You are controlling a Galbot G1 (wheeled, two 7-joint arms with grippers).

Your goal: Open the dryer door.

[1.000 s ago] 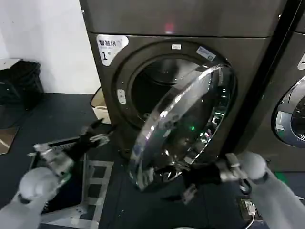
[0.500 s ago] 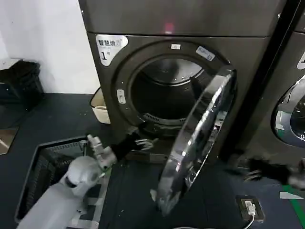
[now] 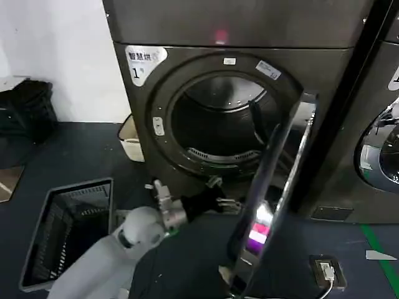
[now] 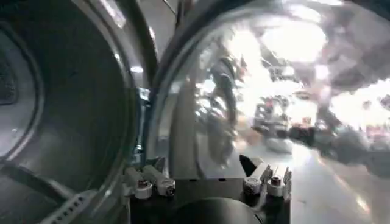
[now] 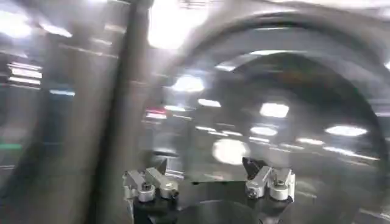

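1. Head view: we see the big dark bronze-grey front-loading dryer [image 3: 187, 93], marked with a white "1" label, its round drum opening fully exposed.
2. The large round porthole dryer door [image 3: 274, 193], with a chrome ring around dark glass, stands swung out on the hinge at the opening's right side, nearly edge-on to us. We judge the door wide open and the task almost complete.
3. We expect the door to handle as a stiff, fairly heavy disc that pivots freely. The polished ring looks slippery, so pushing on the grey inner face or hooking the rim opposite the hinge seems the safest hold.
4. A dark open-topped basket [image 3: 37, 274] sits on the floor to the left of the dryer.
5. The left gripper [image 3: 219, 200] reaches low in front of the opening, just beside the door's inner face. In the left wrist view its fingers [image 4: 149, 181] stand spread, grasping nothing.
6. In the right wrist view, the right gripper [image 5: 207, 179] also stands released, facing a blurred round glass door.
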